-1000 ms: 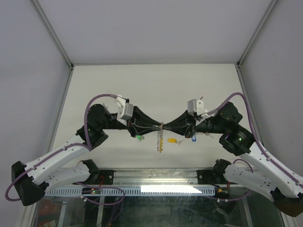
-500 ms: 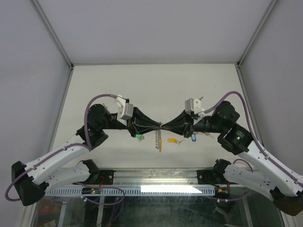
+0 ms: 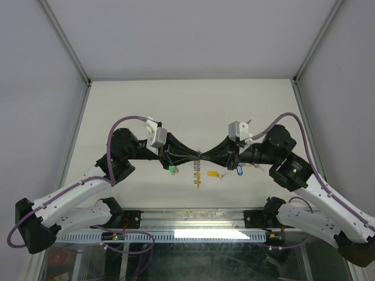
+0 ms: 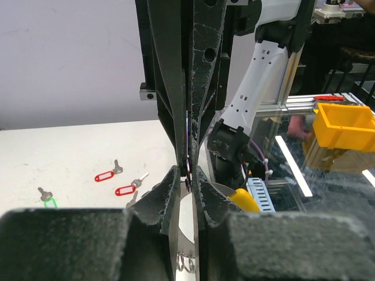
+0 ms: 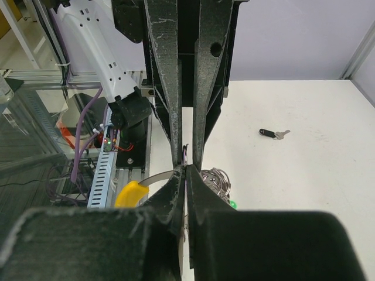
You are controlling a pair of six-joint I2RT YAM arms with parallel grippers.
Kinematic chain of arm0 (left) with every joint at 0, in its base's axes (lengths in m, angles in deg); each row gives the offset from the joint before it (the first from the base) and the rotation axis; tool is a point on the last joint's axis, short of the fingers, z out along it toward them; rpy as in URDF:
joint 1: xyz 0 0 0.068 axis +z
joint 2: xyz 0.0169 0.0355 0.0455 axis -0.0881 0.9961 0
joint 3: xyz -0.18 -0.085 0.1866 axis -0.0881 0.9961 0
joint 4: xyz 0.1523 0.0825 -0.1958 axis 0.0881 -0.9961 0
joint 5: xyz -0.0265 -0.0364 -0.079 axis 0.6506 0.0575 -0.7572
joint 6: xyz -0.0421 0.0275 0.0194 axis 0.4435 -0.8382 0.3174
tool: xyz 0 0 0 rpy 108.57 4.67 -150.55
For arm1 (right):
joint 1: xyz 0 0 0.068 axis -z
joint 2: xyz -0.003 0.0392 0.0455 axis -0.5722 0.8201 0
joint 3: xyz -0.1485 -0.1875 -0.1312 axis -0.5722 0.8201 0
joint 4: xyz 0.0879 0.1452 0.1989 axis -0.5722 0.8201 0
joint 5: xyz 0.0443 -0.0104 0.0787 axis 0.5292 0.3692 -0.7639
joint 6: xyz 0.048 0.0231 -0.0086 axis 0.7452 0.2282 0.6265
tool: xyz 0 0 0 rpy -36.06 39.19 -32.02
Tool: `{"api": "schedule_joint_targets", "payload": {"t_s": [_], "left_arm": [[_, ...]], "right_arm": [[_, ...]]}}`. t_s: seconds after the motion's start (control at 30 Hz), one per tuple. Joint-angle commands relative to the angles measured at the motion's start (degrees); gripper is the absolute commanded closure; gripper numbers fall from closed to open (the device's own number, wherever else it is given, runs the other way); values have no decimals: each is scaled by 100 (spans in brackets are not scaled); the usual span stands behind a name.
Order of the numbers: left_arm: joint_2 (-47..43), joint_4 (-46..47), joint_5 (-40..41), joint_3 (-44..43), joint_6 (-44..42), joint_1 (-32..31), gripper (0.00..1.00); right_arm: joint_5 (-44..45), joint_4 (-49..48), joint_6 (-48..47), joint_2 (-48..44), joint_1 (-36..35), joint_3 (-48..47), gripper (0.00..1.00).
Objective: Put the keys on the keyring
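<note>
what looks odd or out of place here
The left fingers and right fingers both pinch the keyring tip to tip, neither holding a key; the keys lie scattered on the table.

You are working at a white desk [image 3: 187,105] boxed in by pale grey walls [image 3: 176,35], with bare metal posts [image 3: 64,40] running down the two far corners. Along the near edge you'll see a bright strip of light [image 3: 217,234] above a glass panel [image 3: 176,260]. From the left wrist view, a yellow bin [image 4: 345,126] sits beyond the desk.
</note>
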Motion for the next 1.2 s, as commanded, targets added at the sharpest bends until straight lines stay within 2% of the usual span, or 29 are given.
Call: {"api": "schedule_joint_targets", "payload": {"t_s": [0.0,0.03,0.23,0.33,0.43,0.6,0.67,0.8,1.03,1.17], "left_arm": [[17,11,115,-225,-145,-38,96],[17,-4,114,-245,-151,-38,100],[47,-163,253,-368,-137,-42,100],[105,-565,354,-532,-250,-38,98],[200,-955,316,-758,-392,-43,100],[151,-1169,477,-770,-556,-39,100],[59,-1276,663,-762,-687,-45,100],[-168,-1362,956,-682,-929,-40,100],[-417,-1355,1318,-556,-1092,-44,100],[-476,-1266,1358,-496,-1256,-39,100]], "right_arm": [[-27,-341,60,-81,-40,-273,100],[-36,-336,60,-77,-40,-277,100],[-38,-334,42,-75,-40,-244,100],[-45,-344,38,-92,-40,-250,100],[-19,-374,41,-107,-40,-243,100],[292,-462,6,-319,-40,-136,64],[493,-470,-54,-484,-40,-70,58],[1027,-493,-165,-853,-40,144,53],[1992,-793,53,-1341,-37,650,52],[2113,-832,130,-1402,-39,816,52]]}}
